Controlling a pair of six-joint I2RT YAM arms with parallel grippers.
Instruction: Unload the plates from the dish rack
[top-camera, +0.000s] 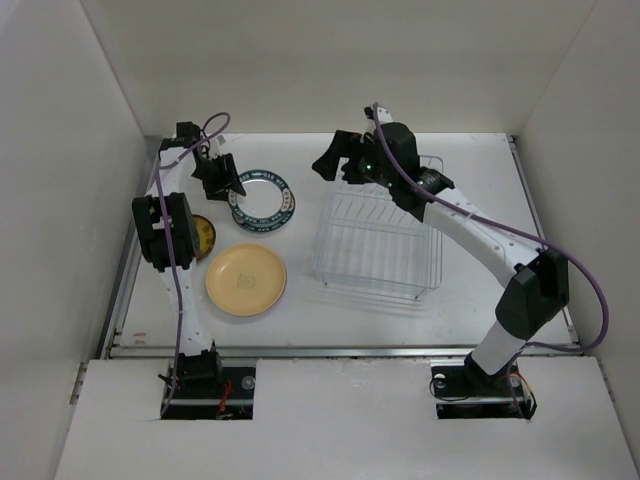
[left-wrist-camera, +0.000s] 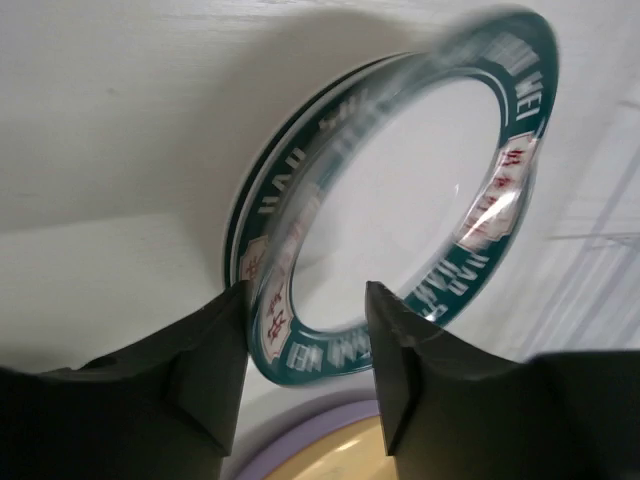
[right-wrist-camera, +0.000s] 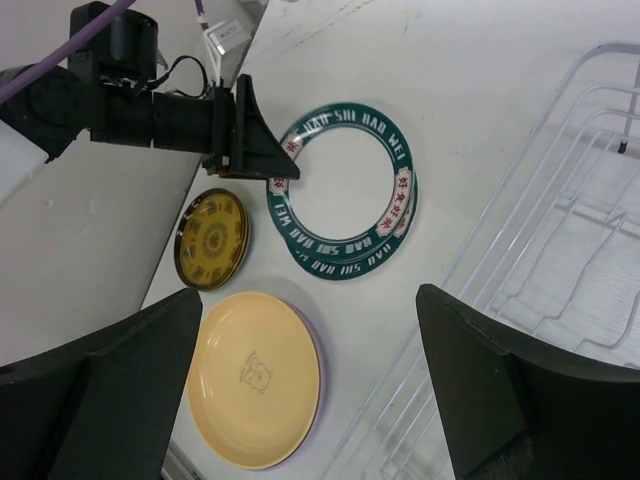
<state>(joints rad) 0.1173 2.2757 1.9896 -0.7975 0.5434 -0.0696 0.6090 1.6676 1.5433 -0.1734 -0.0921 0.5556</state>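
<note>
Two teal-rimmed plates lie stacked at the back left of the table. The upper teal plate (left-wrist-camera: 500, 170) (top-camera: 262, 200) (right-wrist-camera: 340, 250) is tilted and blurred. Its near rim sits between the fingers of my left gripper (left-wrist-camera: 307, 300) (top-camera: 222, 178), whose jaws stand apart, so it is open. A pale yellow plate (top-camera: 246, 279) (right-wrist-camera: 255, 375) rests on a lavender plate (left-wrist-camera: 300, 440). The mustard plate (right-wrist-camera: 212, 238) lies to their left. The dish rack (top-camera: 375, 245) (right-wrist-camera: 560, 250) shows no plates. My right gripper (right-wrist-camera: 310, 300) (top-camera: 335, 160) hangs open and empty above the rack's back left corner.
White walls close in the table on the left, back and right. The left arm's elbow (top-camera: 165, 228) hangs over part of the mustard plate in the top view. A purple cable (top-camera: 590, 300) loops off the right arm.
</note>
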